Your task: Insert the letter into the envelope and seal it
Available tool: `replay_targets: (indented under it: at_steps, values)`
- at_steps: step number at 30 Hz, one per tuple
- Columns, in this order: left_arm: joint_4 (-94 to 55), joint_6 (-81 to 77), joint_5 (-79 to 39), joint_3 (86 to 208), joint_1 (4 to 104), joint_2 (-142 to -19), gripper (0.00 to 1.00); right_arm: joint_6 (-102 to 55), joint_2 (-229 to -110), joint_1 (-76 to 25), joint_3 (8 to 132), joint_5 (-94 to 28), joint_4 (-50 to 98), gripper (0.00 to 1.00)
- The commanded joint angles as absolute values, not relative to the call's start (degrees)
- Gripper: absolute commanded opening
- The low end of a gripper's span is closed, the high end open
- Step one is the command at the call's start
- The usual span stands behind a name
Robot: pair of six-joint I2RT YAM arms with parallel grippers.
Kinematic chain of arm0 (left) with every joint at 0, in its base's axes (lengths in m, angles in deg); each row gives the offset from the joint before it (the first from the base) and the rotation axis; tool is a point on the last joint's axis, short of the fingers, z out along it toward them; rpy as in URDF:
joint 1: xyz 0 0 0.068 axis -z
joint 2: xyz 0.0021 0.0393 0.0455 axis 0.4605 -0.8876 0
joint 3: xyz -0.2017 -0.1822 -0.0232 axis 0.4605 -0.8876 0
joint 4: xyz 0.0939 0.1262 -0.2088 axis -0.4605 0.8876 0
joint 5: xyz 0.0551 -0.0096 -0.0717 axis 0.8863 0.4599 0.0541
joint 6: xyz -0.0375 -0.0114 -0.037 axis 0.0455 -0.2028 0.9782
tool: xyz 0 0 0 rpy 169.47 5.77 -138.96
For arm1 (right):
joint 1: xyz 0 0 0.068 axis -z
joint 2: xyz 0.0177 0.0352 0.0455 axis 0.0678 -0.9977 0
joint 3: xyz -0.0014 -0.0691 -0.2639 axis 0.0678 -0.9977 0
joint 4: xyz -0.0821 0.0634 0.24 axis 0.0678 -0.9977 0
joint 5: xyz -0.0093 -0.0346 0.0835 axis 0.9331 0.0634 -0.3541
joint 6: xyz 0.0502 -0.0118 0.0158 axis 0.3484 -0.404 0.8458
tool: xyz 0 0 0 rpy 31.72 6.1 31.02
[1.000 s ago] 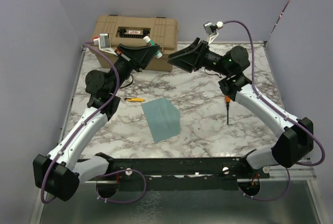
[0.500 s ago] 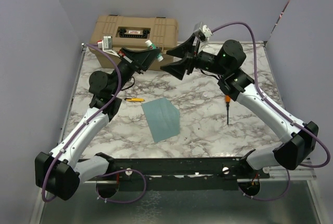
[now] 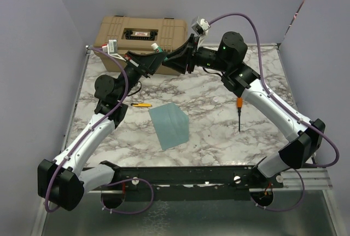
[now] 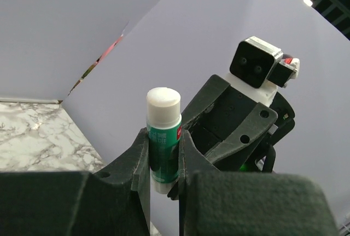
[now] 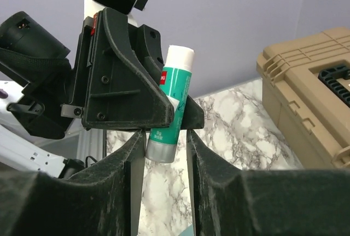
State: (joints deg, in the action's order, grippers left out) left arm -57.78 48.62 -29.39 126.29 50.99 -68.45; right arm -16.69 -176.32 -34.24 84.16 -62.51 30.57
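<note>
The teal envelope (image 3: 170,125) lies flat on the marble table, left of centre. The letter is not in view. My left gripper (image 3: 158,57) is raised over the back of the table and shut on a green-and-white glue stick (image 3: 158,48), held upright with its white cap up (image 4: 163,137). My right gripper (image 3: 176,62) is closing and meets it from the right. In the right wrist view its jaws (image 5: 165,137) stand either side of the glue stick's silver lower end (image 5: 164,148), with a gap on the right side only.
A tan hard case (image 3: 143,30) stands at the back left, also showing in the right wrist view (image 5: 306,93). A yellow pen (image 3: 141,104) lies left of the envelope. An orange-handled screwdriver (image 3: 239,113) lies right of centre. Purple walls close in on both sides.
My right gripper has moved slightly left over the back of the table until its closing jaws reach the glue stick in my left gripper. The left arm has barely moved.
</note>
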Motion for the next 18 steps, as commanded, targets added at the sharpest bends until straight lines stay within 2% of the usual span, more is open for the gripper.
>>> replay_targets:
  at_steps: [1, 3, 6, 13, 18]
  values:
    - [-60.1, 48.4, -30.5, 126.7, 51.3, -68.0, 0.00, -15.6, -177.3, -34.1, 85.4, -63.2, 27.1, 0.38]
    - [-60.2, 48.3, -30.4, 126.7, 51.4, -68.0, 0.00, -15.4, -177.0, -34.1, 84.9, -63.0, 27.1, 0.43]
    - [-60.2, 48.1, -30.5, 126.7, 51.4, -68.1, 0.00, -15.6, -177.2, -34.1, 85.2, -61.6, 25.7, 0.44]
    - [-60.3, 47.9, -31.0, 127.0, 51.3, -68.3, 0.00, -13.0, -178.1, -34.0, 87.6, -60.7, 23.4, 0.02]
    - [-61.4, 46.4, -30.6, 126.8, 51.3, -67.3, 0.00, 1.1, -179.3, -31.6, 90.0, -66.9, 23.0, 0.00]
